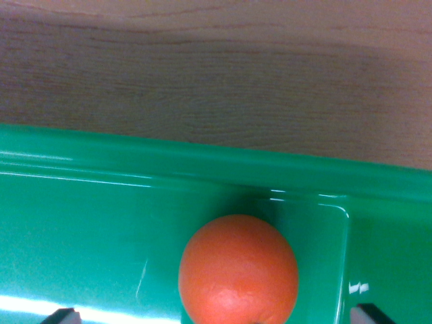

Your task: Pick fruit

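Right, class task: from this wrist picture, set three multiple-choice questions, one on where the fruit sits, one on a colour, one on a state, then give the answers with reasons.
1. Where does the round orange fruit lie?
A. on the bare wooden tabletop
B. inside the glossy green plastic tray
C. on a white plate

2. What colour is the surface beyond the tray's rim?
A. brown wood grain
B. blue cloth
C. black metal

3. What is the state of the fruit?
A. cut in half
B. peeled
C. whole, skin on

Answers:
1 B, green tray floor surrounds the fruit, near a raised divider on the wrist view's right.
2 A, the wooden tabletop shows grain lines above the rim.
3 C, its dimpled skin is unbroken as far as the picture shows.
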Robot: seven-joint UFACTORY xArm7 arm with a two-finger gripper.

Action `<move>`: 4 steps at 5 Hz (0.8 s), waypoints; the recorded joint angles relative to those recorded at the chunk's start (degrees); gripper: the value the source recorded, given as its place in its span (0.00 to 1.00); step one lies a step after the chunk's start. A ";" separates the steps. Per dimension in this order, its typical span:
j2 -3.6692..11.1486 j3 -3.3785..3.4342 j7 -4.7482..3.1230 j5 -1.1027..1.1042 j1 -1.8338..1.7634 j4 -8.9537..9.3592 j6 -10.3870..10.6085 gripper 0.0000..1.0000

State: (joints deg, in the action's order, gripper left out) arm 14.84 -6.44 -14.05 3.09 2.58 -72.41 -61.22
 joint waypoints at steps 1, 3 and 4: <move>1.00 -0.12 -1.16 -0.17 0.34 1.42 2.62 0.00; 1.96 -0.23 -2.28 -0.34 0.66 2.79 5.17 0.00; 1.96 -0.23 -2.28 -0.34 0.66 2.79 5.17 0.00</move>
State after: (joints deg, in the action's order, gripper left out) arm 16.80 -6.67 -16.33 2.75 3.24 -69.62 -56.05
